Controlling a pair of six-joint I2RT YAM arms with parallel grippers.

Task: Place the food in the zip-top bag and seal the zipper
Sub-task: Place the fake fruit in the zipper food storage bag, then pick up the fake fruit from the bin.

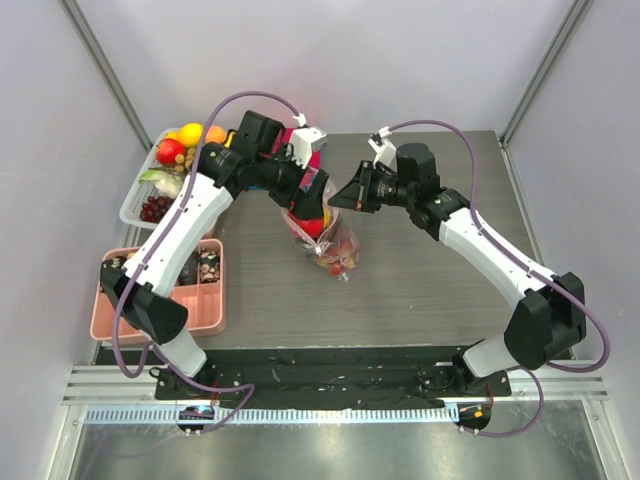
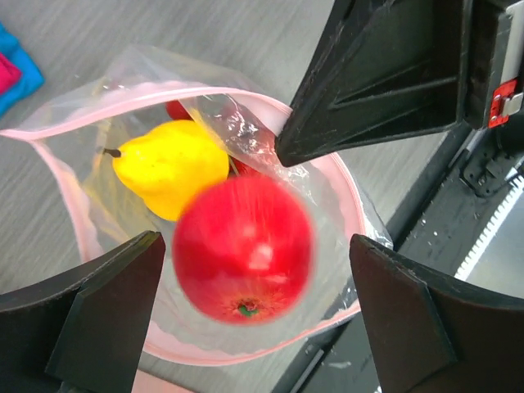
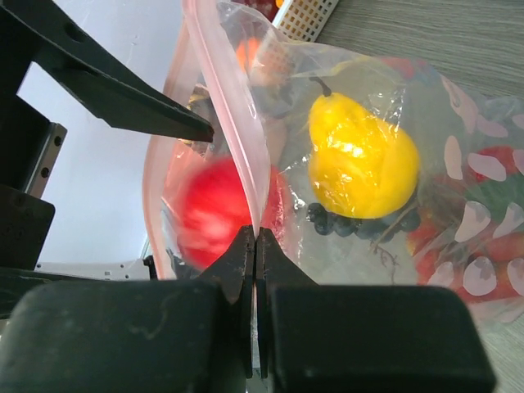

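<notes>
While the right gripper (image 3: 255,239) pinches the zipper (image 3: 225,106), left gripper (image 2: 255,246) spread wide, red apple (image 2: 242,250) blurred over zip-top bag (image 2: 78,176) mouth.

This looks like a robot lab. Plain pale walls (image 1: 350,60) and metal posts (image 1: 110,70) box in a gray surface (image 1: 420,290). Two white and black robot arms, the left arm (image 1: 185,225) and the right arm (image 1: 490,250), are bolted to a metal rail (image 1: 110,385) at the near edge. Purple cables (image 1: 262,94) loop off them. Toy fruits (image 1: 190,133) sit in a white basket (image 1: 130,205), next to a pink tray (image 1: 100,325).
</notes>
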